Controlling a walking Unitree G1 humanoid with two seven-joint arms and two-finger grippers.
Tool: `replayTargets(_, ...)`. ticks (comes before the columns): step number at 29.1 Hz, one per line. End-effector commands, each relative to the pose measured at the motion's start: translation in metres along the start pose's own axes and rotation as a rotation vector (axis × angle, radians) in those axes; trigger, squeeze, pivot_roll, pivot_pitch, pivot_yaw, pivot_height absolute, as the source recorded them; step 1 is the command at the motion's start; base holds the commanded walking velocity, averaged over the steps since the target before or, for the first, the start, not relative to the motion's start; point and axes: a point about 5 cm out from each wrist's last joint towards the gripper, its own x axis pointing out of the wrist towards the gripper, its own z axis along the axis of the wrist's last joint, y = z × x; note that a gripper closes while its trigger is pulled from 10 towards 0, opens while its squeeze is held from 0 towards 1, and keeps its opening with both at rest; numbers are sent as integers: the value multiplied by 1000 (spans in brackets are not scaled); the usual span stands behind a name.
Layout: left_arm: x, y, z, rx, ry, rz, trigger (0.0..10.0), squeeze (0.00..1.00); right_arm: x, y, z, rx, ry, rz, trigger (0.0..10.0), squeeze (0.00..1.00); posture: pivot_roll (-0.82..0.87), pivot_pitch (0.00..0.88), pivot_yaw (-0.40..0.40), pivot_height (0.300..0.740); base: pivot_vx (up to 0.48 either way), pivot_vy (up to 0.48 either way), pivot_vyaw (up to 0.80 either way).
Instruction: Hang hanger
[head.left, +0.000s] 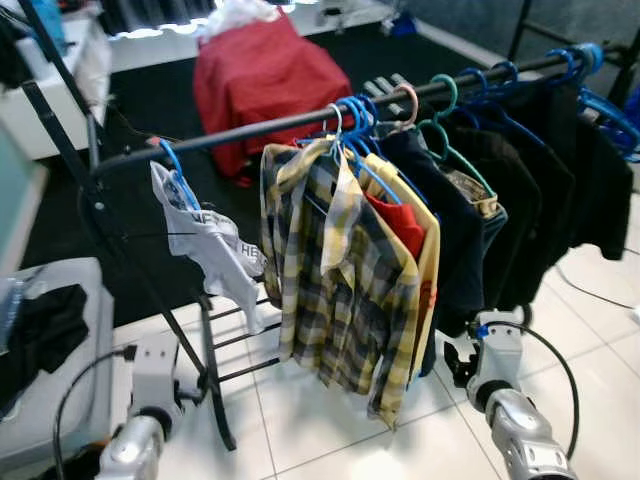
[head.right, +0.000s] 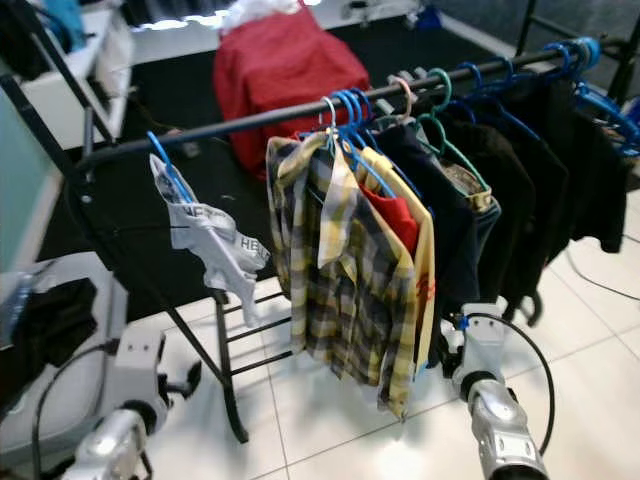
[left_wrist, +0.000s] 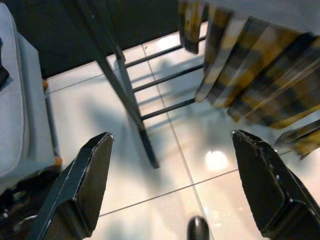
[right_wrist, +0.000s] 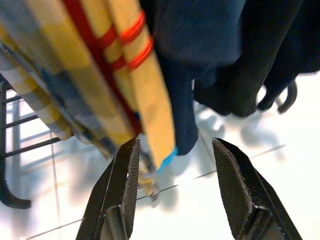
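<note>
Both silver arms sit low at the bottom of the head views, and each tool is released and empty: the left tool (left_wrist: 170, 185) has its fingers spread wide over white floor tile beside the rack's black leg (left_wrist: 127, 102), while the right tool (right_wrist: 175, 192) gapes just under the hem of the yellow garment (right_wrist: 135, 75). Across the middle of the frame runs the black rail (head.left: 250, 130), crowded at centre and right. The plaid shirt (head.left: 340, 280) hangs at centre; a blue hanger (head.left: 178, 175) carrying a white printed cloth (head.left: 210, 250) hangs at left. With nothing gripped, hanging looks complete; withdrawing should go straight down and back, so neither finger snags a hem.
</note>
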Motion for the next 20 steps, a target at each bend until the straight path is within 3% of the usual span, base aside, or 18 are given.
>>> replayTargets(1, -2, 6, -7, -2, 21, 19, 10000, 0, 0, 7, -3, 4, 2, 22, 10000, 0, -86, 137, 71, 740, 0, -352, 775)
replayTargets(4, 0, 6, -7, -6, 20, 18, 10000, 0, 0, 6, -4, 2, 2, 21, 10000, 0, -86, 137, 71, 740, 0, -330, 775)
replayTargets(13, 4, 3, -1, -17, -12, 1, 10000, 0, 1, 3, -5, -7, 10, -16, 10000, 0, -86, 139, 73, 740, 0, 0, 781)
replayTargets(20, 8, 5, 0, 1, -12, -12, 10000, 0, 3, 5, -5, 13, 9, -30, 10000, 0, -75, 142, 85, 740, 0, 0, 0)
